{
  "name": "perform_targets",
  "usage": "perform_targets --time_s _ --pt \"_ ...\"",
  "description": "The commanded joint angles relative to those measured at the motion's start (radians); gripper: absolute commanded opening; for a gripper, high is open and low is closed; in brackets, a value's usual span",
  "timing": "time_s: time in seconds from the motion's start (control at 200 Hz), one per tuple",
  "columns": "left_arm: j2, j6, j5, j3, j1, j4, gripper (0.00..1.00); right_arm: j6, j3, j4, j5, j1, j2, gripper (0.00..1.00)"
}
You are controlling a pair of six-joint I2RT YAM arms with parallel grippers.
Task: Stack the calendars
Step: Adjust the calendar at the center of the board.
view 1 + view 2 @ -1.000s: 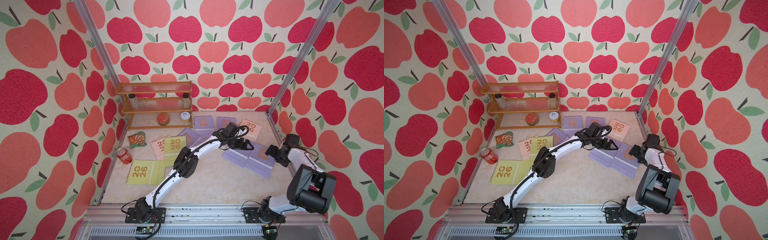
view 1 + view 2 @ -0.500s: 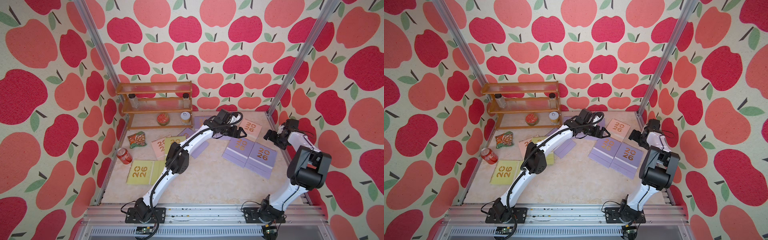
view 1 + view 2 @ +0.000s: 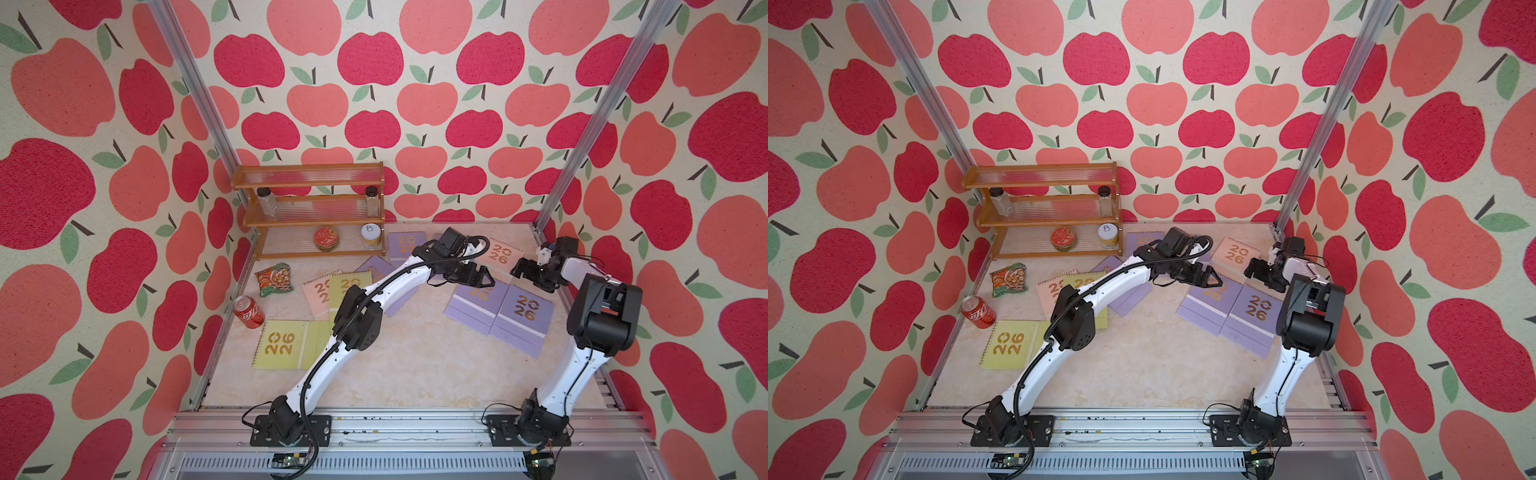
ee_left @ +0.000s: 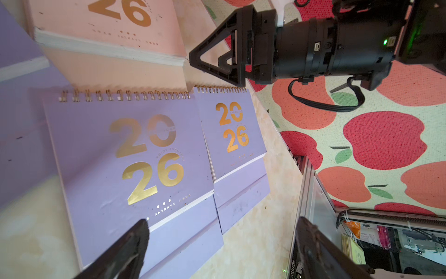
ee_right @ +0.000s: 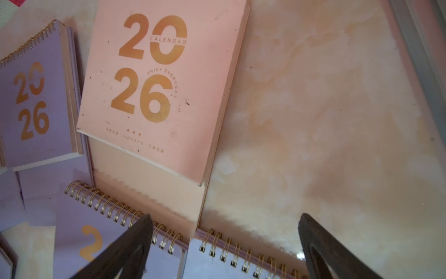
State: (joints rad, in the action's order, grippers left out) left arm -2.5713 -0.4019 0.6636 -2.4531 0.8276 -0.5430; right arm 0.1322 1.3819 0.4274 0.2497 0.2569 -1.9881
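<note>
Lying flat on the counter [image 3: 415, 374], the calendars are found scattered and not yet stacked. Two lilac calendars [image 3: 478, 305] are set edge to edge near the right arm [image 3: 582, 268], with a pink calendar [image 3: 500, 254] just beyond their spiral edges. The others are spread toward the rack [image 3: 309, 195], some overlapping, among them a yellow-green calendar [image 3: 282, 343] at the front.

The left fingers [image 4: 125, 251] are spread wide above the lilac pair and nothing is held. The right fingers [image 5: 323, 251] are parted and empty too, poised over the gold spirals.

Each calendar is judged light and stiff, being a card cover, a thin block of pages and a wire binding. The covers look smooth, so some slipping is to be expected. The folded base flap below the page block may swing loose when lifted. Since each lies flush on the counter, a hold is best taken across a free side edge or at the step where the page block ends. The wire spiral is better avoided, as it looks easily bent.

Gold "2026" is printed on every cover seen. On the pink one "CALENDAR" is read inside the zero, "ENJOY EVERYDAY" around the six and "365DAYS" beneath. The smaller characters beside that cannot be made out.
</note>
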Motion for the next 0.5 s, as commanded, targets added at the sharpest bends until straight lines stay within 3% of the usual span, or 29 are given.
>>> perform_targets --time_s 0.0,0.31,0.495 --pt "-0.009 -0.015 0.026 0.025 0.013 0.018 0.93 -0.034 -0.001 -0.002 0.041 -0.006 -0.020 0.96" --pt "-0.018 -0.050 0.059 0.033 0.031 0.056 0.93 -0.003 -0.133 -0.016 0.075 -0.010 0.068 0.95" --pt "-0.035 -0.087 0.088 0.031 0.044 0.090 0.93 0.002 -0.247 -0.009 0.025 -0.010 0.140 0.95"
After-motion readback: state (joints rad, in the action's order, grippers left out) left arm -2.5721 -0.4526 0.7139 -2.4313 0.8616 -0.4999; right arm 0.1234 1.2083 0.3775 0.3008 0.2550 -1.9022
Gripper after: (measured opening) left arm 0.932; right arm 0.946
